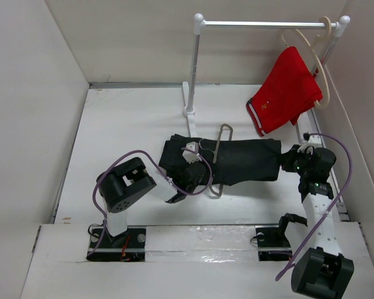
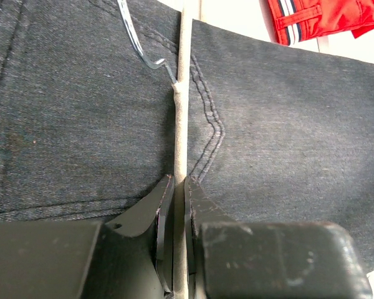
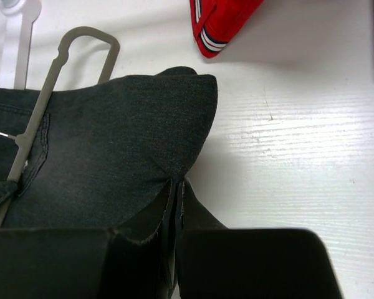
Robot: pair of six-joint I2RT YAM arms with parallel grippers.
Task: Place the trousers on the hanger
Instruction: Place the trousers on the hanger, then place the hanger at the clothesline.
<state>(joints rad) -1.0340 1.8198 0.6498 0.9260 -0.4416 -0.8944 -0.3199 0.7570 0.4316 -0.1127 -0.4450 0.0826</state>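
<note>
The black trousers (image 1: pixel 243 161) lie folded across the middle of the table, their right end lifted off it. The thin grey hanger (image 1: pixel 219 149) lies across them, its hook (image 1: pixel 225 128) pointing to the left. My left gripper (image 1: pixel 198 167) rests on the trousers' left part. In the left wrist view it (image 2: pixel 179 180) is shut on the hanger's bar (image 2: pixel 181 112), with the trousers (image 2: pixel 81 124) under it. My right gripper (image 1: pixel 288 163) is at the trousers' right end. In the right wrist view it (image 3: pixel 177 182) is shut on the fabric edge (image 3: pixel 124 137); the hanger (image 3: pixel 40 112) shows to the left.
A white clothes rail (image 1: pixel 262 25) on a post (image 1: pixel 192 75) stands at the back. A cream hanger (image 1: pixel 318 59) with red shorts (image 1: pixel 285 92) hangs at its right end, close above my right arm. White walls (image 1: pixel 31 93) close in the left and right sides.
</note>
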